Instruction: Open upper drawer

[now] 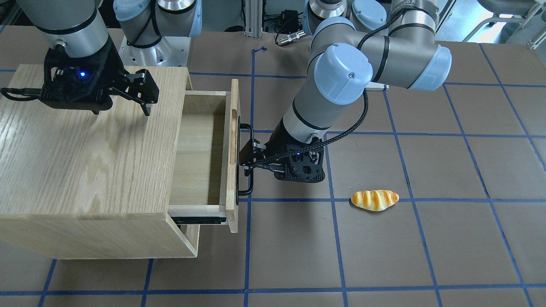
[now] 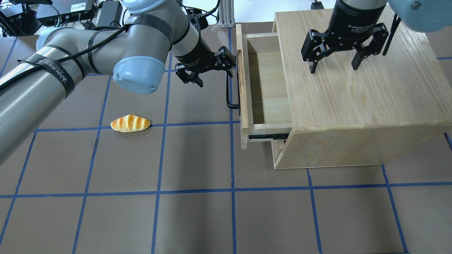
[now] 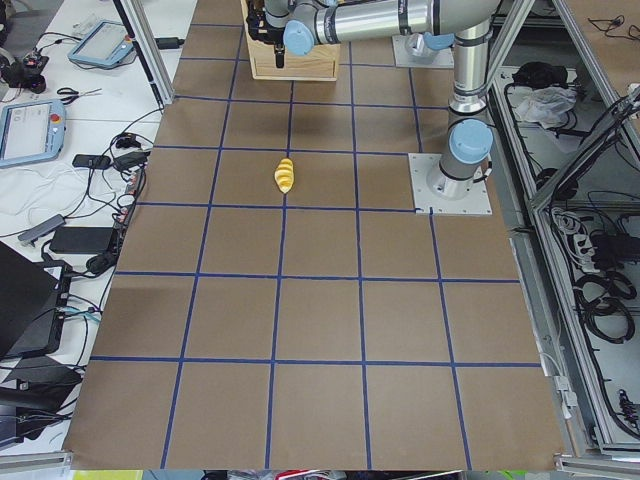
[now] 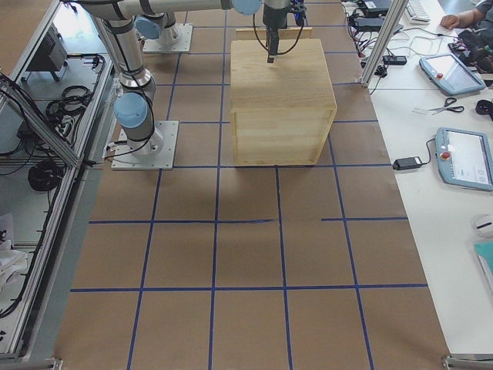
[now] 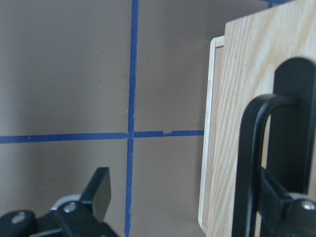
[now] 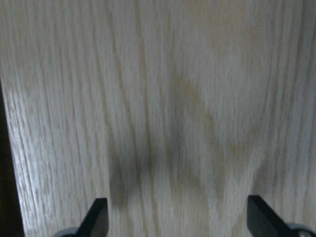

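Note:
The upper drawer point(image 1: 200, 149) is pulled partway out of the oak cabinet point(image 1: 85, 149) and its inside looks empty. It also shows in the overhead view point(image 2: 266, 84). Its black bar handle point(image 2: 228, 88) runs along the front panel point(image 1: 233, 128). My left gripper point(image 1: 249, 160) is at the handle, jaws open. In the left wrist view one finger point(image 5: 279, 197) sits just behind the bar point(image 5: 247, 163) and the other finger point(image 5: 98, 190) is well off to the side. My right gripper point(image 2: 333, 65) is open and empty just above the cabinet top point(image 6: 173, 98).
A toy bread roll point(image 1: 374, 200) lies on the brown mat, apart from the drawer on the left arm's side; it also shows in the overhead view point(image 2: 130, 123). A lower drawer front point(image 2: 279, 148) sits shut under the open one. Blue tape lines grid the mat.

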